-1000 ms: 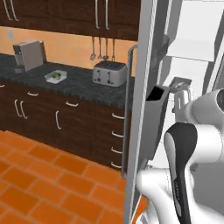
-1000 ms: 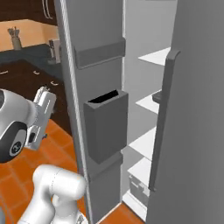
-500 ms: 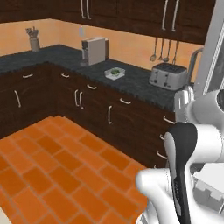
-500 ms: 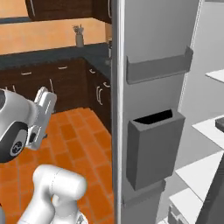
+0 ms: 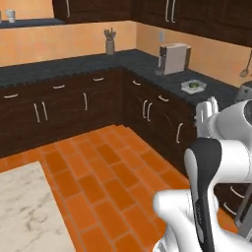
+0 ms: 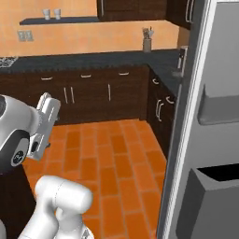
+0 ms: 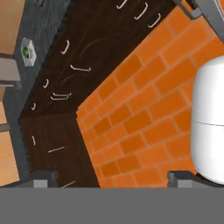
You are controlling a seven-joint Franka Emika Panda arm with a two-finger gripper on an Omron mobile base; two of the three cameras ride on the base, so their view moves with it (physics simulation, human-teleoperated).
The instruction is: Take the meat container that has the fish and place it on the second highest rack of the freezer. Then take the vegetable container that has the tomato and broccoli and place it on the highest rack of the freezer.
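My gripper [image 7: 113, 179] is open and holds nothing, its tips wide apart over the orange tile floor. It is raised beside the arm [image 5: 206, 109] and away from the counter [image 6: 47, 108]. A small white tray with something green in it [image 5: 193, 86] rests on the dark counter next to the coffee machine [image 5: 173, 58]; the hand view has that tray at its upper left [image 7: 28, 50]. I cannot tell whether a tomato lies in it. The freezer's open door [image 6: 198, 116] stands at the right, with a dark bin [image 6: 210, 196]. The fish and the racks are out of view.
Dark wood cabinets [image 5: 98, 106] under a black L-shaped counter wrap the corner. A utensil holder [image 5: 110, 47] stands in that corner. A marble-topped surface [image 5: 24, 206] lies at the lower left. Orange tile floor [image 6: 112, 154] is open between me and the cabinets.
The whole picture has swung: the base has turned left, so the freezer has slid off to the right and the corner counters have come into view. The arm's pose looks the same.
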